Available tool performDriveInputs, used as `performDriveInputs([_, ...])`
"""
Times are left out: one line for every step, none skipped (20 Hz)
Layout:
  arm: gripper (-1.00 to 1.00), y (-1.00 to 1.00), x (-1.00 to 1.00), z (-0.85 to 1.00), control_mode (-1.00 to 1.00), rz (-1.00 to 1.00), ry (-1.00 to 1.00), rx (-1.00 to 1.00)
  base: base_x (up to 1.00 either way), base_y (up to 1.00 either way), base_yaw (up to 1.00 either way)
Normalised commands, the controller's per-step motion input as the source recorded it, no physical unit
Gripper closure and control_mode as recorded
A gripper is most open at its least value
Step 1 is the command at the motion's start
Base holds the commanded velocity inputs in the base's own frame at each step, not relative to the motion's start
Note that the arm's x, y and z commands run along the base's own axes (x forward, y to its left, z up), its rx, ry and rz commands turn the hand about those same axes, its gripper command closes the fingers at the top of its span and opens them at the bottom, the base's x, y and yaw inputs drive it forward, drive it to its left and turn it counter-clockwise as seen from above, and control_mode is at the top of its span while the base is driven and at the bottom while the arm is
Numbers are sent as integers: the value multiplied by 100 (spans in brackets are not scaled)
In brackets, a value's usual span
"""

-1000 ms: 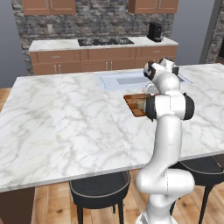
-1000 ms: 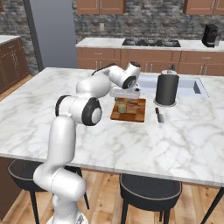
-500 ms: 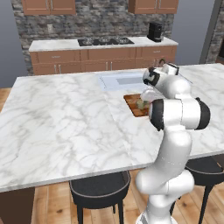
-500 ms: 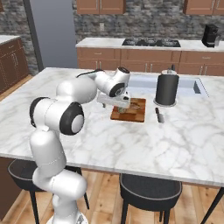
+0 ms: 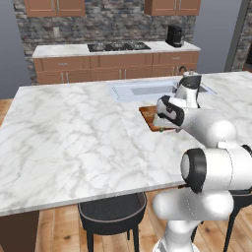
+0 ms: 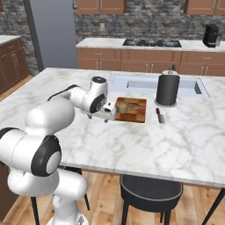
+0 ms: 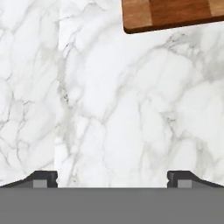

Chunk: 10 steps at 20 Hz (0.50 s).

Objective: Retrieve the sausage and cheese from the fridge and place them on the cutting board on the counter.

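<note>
Cheese [image 6: 122,107] on cutting board [image 6: 136,115] beside hand [image 6: 107,115]

I'm seeing a grey stone wall [image 6: 145,19] at the back, wood cabinets [image 5: 113,69] below with a stove [image 5: 118,47] and a coffee maker [image 5: 174,35] at the right end. Wood floor [image 5: 64,231], black stools [image 6: 151,191] tucked close.

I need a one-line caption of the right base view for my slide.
Open claw beside the cutting board, which carries the cheese, on the marble counter.
</note>
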Motion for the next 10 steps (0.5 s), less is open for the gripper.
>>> performDriveInputs([-100, 46, -100, 14, -100, -22, -7, -17, 0, 0, 0])
performDriveInputs([-100, 37, -100, 16, -100, -21, -8, -14, 0, 0, 0])
performDriveInputs([-100, 31, -100, 11, -100, -18, -7, -12, 0, 0, 0])
performDriveInputs([-100, 22, -100, 14, -100, -16, -5, -10, 0, 0, 0])
performDriveInputs([-100, 14, -100, 26, -100, -14, -2, -8, 0, 0, 0])
performDriveInputs([-100, 8, -100, 37, -100, -13, 0, -6, 0, 0, 0])
performDriveInputs([-100, 4, -100, 51, -100, -10, 0, -6, 0, 0, 0])
performDriveInputs([-100, 0, -100, 53, -100, -8, 0, -6, 0, 0, 0])
performDriveInputs([-100, 0, -100, 41, -100, -6, 0, -4, 0, 0, 0])
performDriveInputs([-100, 0, -100, 34, -100, -4, 0, -4, 0, 0, 0])
